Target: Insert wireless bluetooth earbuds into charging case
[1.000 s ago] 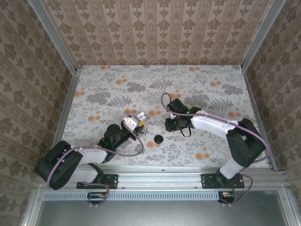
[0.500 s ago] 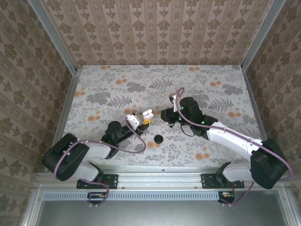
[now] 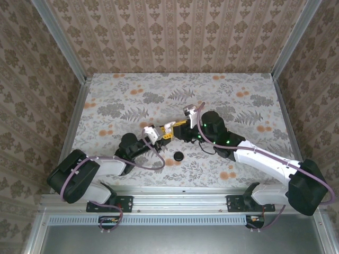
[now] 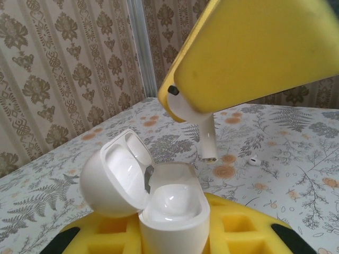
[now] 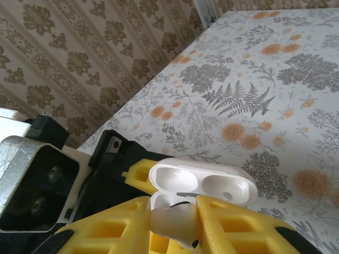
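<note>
Holding for inspection, I find my left gripper [image 3: 160, 132] pinching the charging case [image 4: 172, 211] by its lower body between yellow pads, with the lid hinged back and the bays facing up. My right gripper [image 3: 183, 125] is clamped on one earbud [image 4: 205, 135] by the bulb, stem hanging down. It sits just above and beyond the case mouth and is not touching it. A second earbud [image 4: 255, 160] lies on the counter [image 3: 238, 90] well apart from both arms, and a black round disc [image 3: 179, 155] rests near the left arm, uninvolved. I can see that neither bay is filled. I judge the main risk to be misalignment: the stem looks slightly tilted against the bay, so on descent it could catch the rim. Pressing on then would twist the glossy case in the left pads or squirt the bud out of the right ones. The broad right pad could also strike the raised lid and knock it closed. Release too early — and the bud drops onto the counter.
</note>
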